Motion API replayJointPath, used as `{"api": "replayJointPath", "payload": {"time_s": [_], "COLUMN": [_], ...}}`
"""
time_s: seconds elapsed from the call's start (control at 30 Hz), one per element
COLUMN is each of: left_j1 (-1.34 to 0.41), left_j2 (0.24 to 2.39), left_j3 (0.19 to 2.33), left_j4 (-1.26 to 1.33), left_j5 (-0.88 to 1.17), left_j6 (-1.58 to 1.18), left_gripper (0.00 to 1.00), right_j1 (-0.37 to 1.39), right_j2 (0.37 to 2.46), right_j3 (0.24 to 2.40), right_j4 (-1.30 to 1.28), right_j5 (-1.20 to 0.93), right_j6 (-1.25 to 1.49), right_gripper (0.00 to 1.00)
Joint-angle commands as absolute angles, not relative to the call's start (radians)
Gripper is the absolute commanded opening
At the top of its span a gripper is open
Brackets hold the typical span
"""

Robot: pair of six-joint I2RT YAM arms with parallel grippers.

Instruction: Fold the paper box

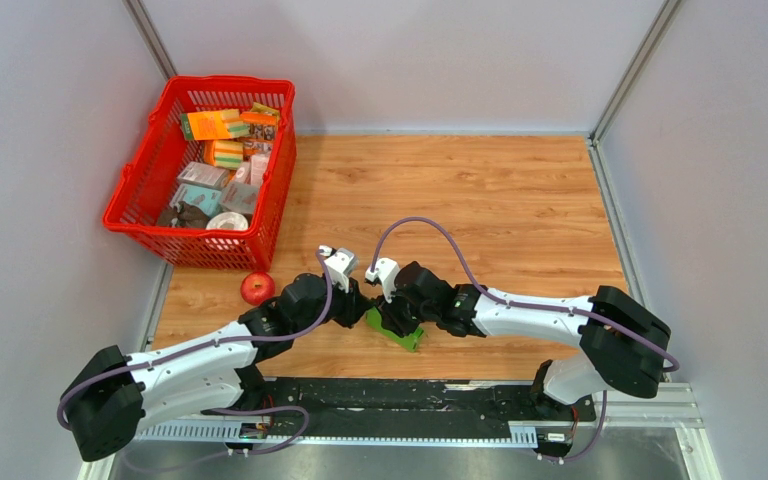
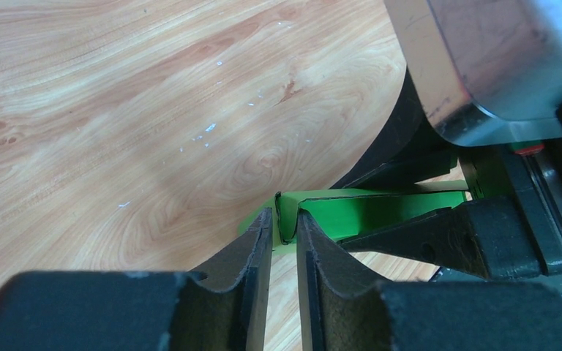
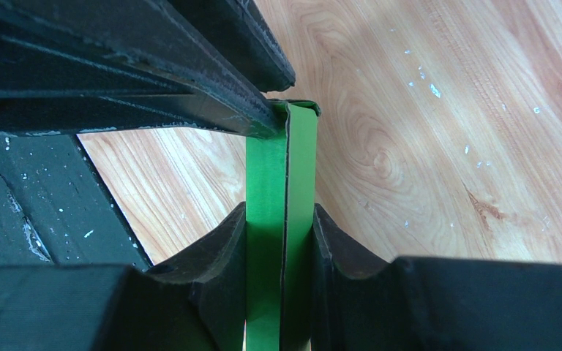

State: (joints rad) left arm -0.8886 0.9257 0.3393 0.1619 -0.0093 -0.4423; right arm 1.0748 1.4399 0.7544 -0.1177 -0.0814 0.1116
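1. Top external view: the paper box, bright green thin card, sits right of the red apple and a little nearer the robot.
2. Right wrist view: the right gripper pinches the card on edge. The box's hollow body lies between its pads, with a dark seam along it. The hold looks firm.
3. Left wrist view: the left gripper has its fingers nearly together, leaving a narrow gap. A folded card edge stands at the mouth of that gap, on the side away from the apple. Cannot tell whether it is clamped or only lined up.
4. Handling, judged: very light, thin and springy. Flaps will likely spring back unless creased hard. Smooth card may slip between pads, and opposing pulls could tear it at the cut lines.
5. Where to hold, judged: on flat panels close to a score line, not on free flap tips. One gripper anchors the body while the other presses the fold.
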Motion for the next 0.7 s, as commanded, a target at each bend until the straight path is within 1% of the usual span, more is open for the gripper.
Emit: {"api": "replayJointPath", "payload": {"time_s": [0.0, 0.23, 0.37, 0.6, 0.67], "left_j1": [-0.888, -0.888, -0.888, -0.888, -0.888], "left_j2": [0.923, 0.884, 0.893, 0.923, 0.927], "left_j3": [0.362, 0.362, 0.365, 0.367, 0.367], "left_j4": [0.21, 0.206, 0.202, 0.209, 0.207], "left_j5": [-0.026, -0.032, -0.037, -0.015, -0.021], "left_j6": [-0.446, -0.448, -0.443, -0.437, -0.431], "left_gripper": [0.31, 0.31, 0.24, 0.19, 0.15], "right_j1": [1.078, 1.077, 1.077, 1.077, 1.078], "right_j2": [1.433, 1.436, 1.434, 1.425, 1.428], "right_j3": [0.764, 0.762, 0.762, 0.761, 0.761], "right_j4": [-0.084, -0.084, -0.083, -0.084, -0.083], "right_j5": [-0.097, -0.098, -0.098, -0.097, -0.1], "right_j6": [0.103, 0.106, 0.104, 0.106, 0.107], "right_gripper": [0.28, 0.28, 0.28, 0.28, 0.28]}}
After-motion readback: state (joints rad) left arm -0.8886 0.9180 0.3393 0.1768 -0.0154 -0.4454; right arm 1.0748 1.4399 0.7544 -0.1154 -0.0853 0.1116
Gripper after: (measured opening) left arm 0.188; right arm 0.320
